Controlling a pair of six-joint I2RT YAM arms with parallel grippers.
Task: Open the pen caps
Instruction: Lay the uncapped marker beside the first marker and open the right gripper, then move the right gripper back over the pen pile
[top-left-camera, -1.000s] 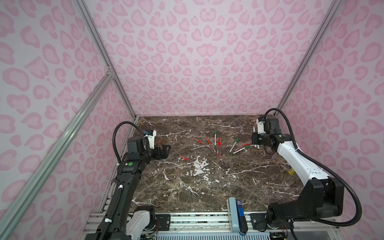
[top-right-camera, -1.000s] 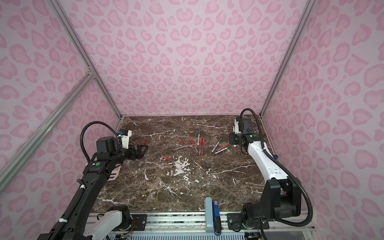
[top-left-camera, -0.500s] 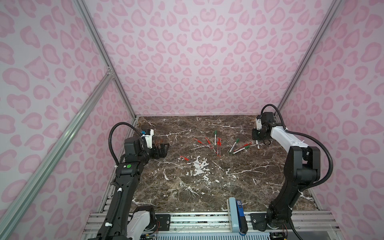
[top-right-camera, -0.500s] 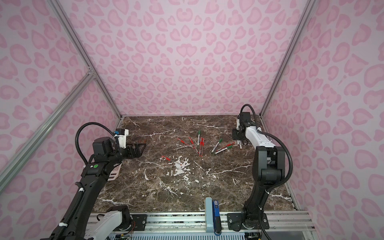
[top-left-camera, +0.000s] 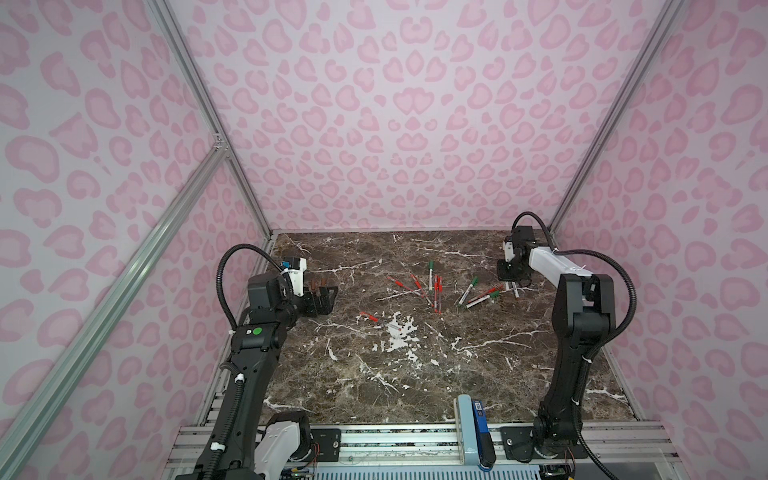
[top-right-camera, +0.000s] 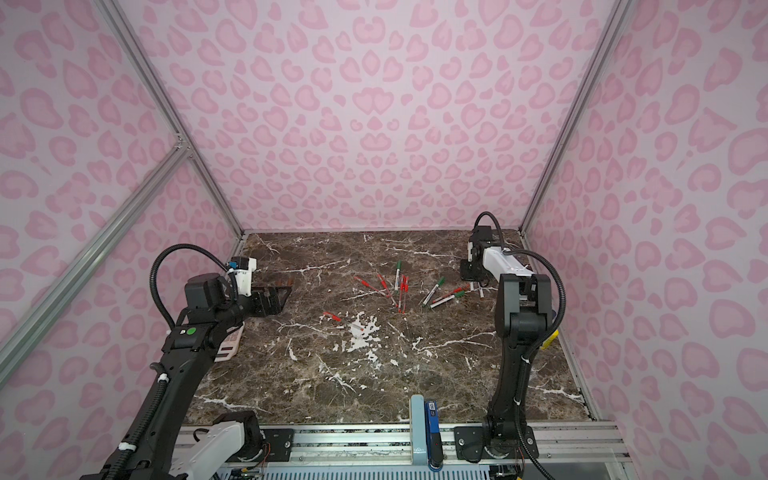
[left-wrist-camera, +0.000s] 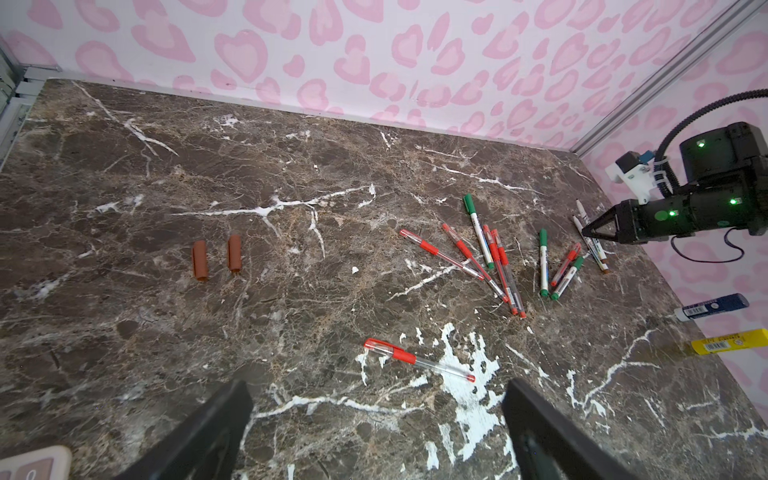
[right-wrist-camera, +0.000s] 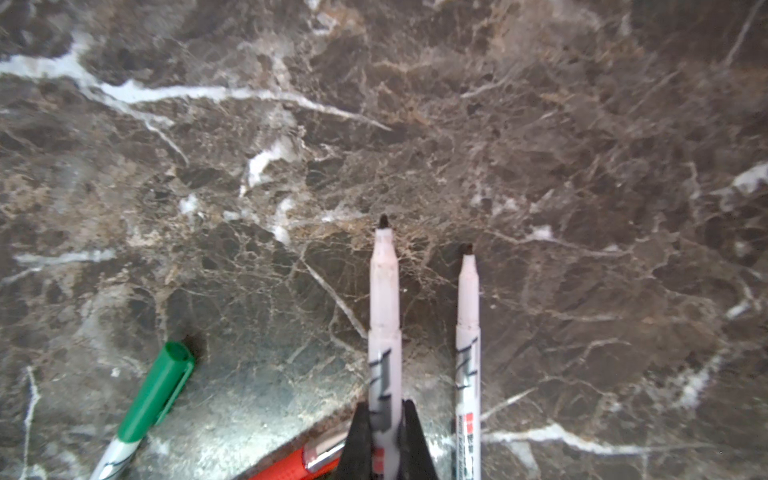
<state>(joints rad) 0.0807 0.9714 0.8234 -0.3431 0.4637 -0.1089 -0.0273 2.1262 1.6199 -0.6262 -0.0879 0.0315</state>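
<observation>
At far right of bench, right jaws pinch uncapped pen; best lowered flat beside bare neighbour pen, released slowly, avoiding roll. Left jaws spread wide, empty.

This looks like a robot test cell in a lab. A marble-look table is boxed in by pink-print walls on aluminium struts. A left arm and a right arm are mounted on a metal rail along the table's front edge.
</observation>
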